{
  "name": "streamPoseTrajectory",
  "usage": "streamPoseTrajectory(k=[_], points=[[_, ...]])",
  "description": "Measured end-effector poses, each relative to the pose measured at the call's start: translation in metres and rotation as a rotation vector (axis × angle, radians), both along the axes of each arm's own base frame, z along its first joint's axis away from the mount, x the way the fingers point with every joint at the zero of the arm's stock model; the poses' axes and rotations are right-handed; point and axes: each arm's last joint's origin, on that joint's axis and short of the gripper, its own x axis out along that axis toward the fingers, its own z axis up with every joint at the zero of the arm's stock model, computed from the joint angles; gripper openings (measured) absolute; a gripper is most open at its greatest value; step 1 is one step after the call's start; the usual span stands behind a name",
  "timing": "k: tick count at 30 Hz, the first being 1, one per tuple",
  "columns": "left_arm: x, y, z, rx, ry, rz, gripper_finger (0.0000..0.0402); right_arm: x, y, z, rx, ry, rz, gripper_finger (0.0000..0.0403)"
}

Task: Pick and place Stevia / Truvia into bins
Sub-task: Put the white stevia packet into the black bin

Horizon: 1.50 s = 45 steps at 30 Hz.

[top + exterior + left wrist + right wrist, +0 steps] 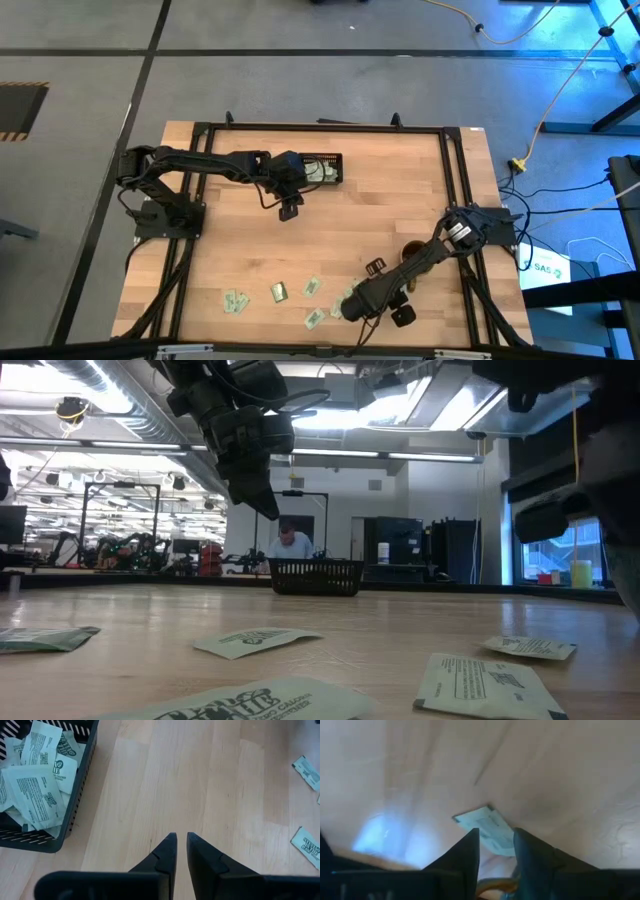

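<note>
Black bin (322, 168) at twelve o'clock on wooden tabletop (330, 230), already holding several packets. Roughly half a dozen more (279, 291) loose near six o'clock. Left hand (181, 840) empty, slightly parted beside bin. Right hand (496, 839) spread over one packet (487, 829), not yet gripping.

Pale wood table (250, 250), paper packets (279, 291)

The packets (279, 291) are showing pale green and white with dark green print, those at six o'clock on the table (240, 240), whose wood is showing light blond planks with fine grain. The bin (75, 800) at twelve o'clock is showing black slatted sides, and both arms are showing dark.
</note>
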Motion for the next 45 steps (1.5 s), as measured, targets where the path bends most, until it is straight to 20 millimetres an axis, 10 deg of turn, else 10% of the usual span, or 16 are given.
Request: streamPoseTrajectory(k=[45], points=[[-0.001, 0.0, -0.001, -0.003, 0.013, 0.001, 0.0035, -0.001, 0.001, -0.007, -0.057, -0.13, -0.316, 0.0002]])
